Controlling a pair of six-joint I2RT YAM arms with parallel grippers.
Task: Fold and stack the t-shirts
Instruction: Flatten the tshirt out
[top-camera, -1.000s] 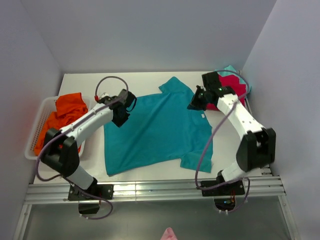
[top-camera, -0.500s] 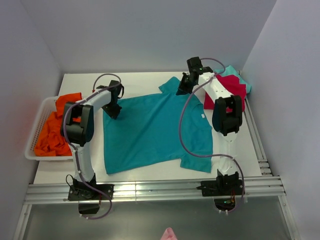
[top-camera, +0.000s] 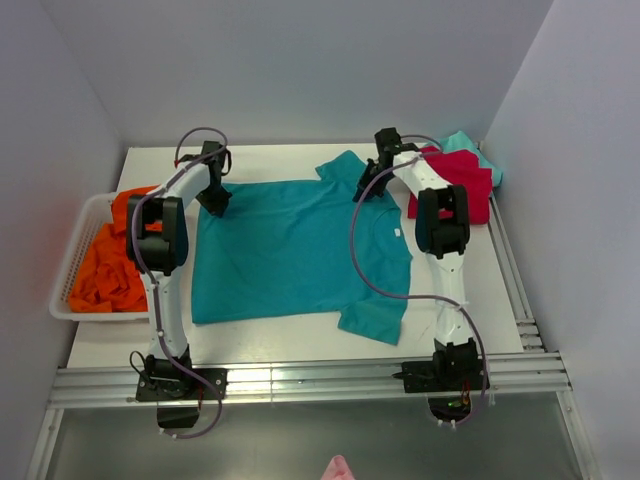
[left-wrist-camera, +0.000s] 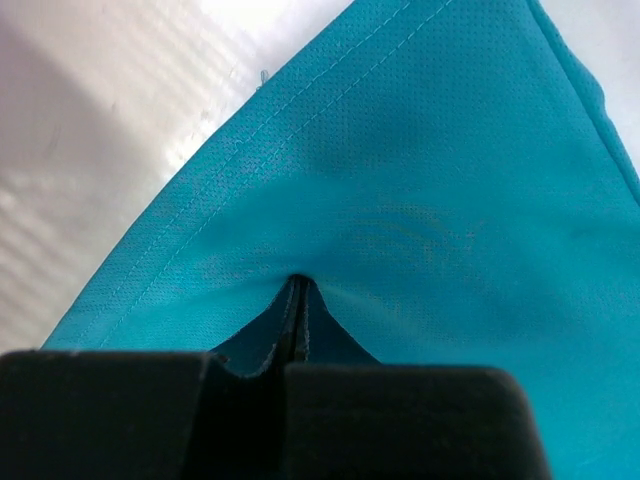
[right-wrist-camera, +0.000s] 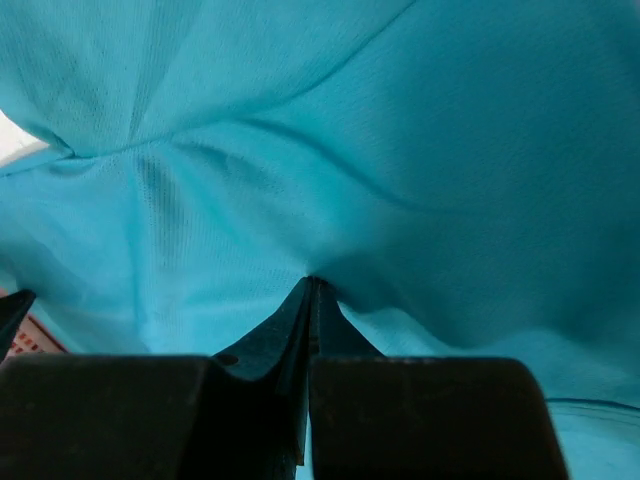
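1. Top view: the teal shirt (top-camera: 290, 250) lies spread in the middle of the table (top-camera: 260, 160). Its long axis goes from the hem at 9 o'clock to the collar with a white label at 3 o'clock. The left gripper (top-camera: 213, 196) is at the far hem corner, about 10 o'clock of the shirt. The right gripper (top-camera: 366, 186) is at the shoulder beside the far sleeve, about 1 o'clock. Both are on the far edge, so the whole body of the shirt lies toward 6 o'clock from them, and each arm is nearer to its own end. Orange shirts (top-camera: 105, 265) fill the basket (top-camera: 60, 290) at 9 o'clock. A red shirt (top-camera: 465, 185) lies at 2 o'clock, with a light teal shirt (top-camera: 462, 140) showing behind it.
2. Left wrist view: the left gripper (left-wrist-camera: 295, 300) has its jaws fully together on a small pinch of the teal shirt (left-wrist-camera: 450, 180), close to the stitched hem. Bare table (left-wrist-camera: 100, 150) shows at 10 o'clock.
3. Right wrist view: the right gripper (right-wrist-camera: 310, 300) is also closed tight on a ridge of the teal shirt (right-wrist-camera: 400, 150), and creases run out from the pinch.
4. My judgement: the coming move is to let go of the far edge with both hands, so that the shirt stays spread flat
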